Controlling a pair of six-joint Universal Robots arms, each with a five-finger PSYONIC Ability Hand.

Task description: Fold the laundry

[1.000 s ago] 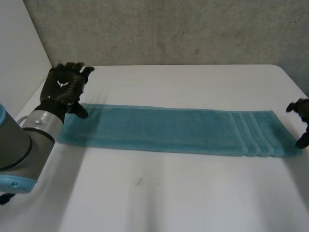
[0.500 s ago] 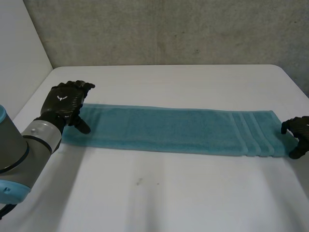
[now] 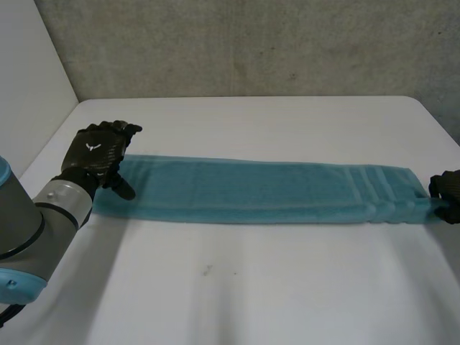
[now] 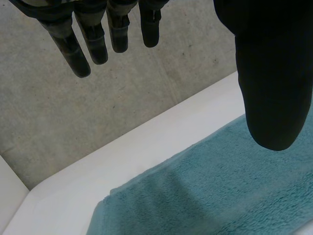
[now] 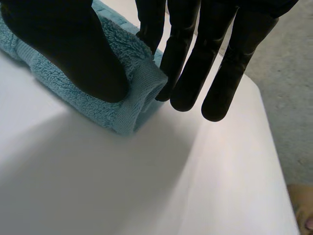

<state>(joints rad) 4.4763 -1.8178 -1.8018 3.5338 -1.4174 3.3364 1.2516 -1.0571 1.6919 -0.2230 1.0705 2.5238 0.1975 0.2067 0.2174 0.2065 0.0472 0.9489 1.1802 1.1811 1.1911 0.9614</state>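
Got the fingers (image 5: 215, 58) of the right hand (image 5: 195, 19) clamped on the short end of the teal towel (image 5: 73, 105), with the thumb (image 5: 73, 54) pressing down on top of the bunched-up hem and the fingers straight against its edge. In the head view, moving at the far right edge of the frame, right on that towel end.

Over at the left hand (image 3: 97, 152): fingers straight, well apart from the thumb, holding nothing, just hovering over the towel's other end at mid-left of the frame.

Towel-wise: laid out as one long strip across the middle of the white surface (image 3: 251, 287), left to right, with the near long edge bunched into a low ridge. Behind it all, a grey concrete wall (image 3: 251, 43).
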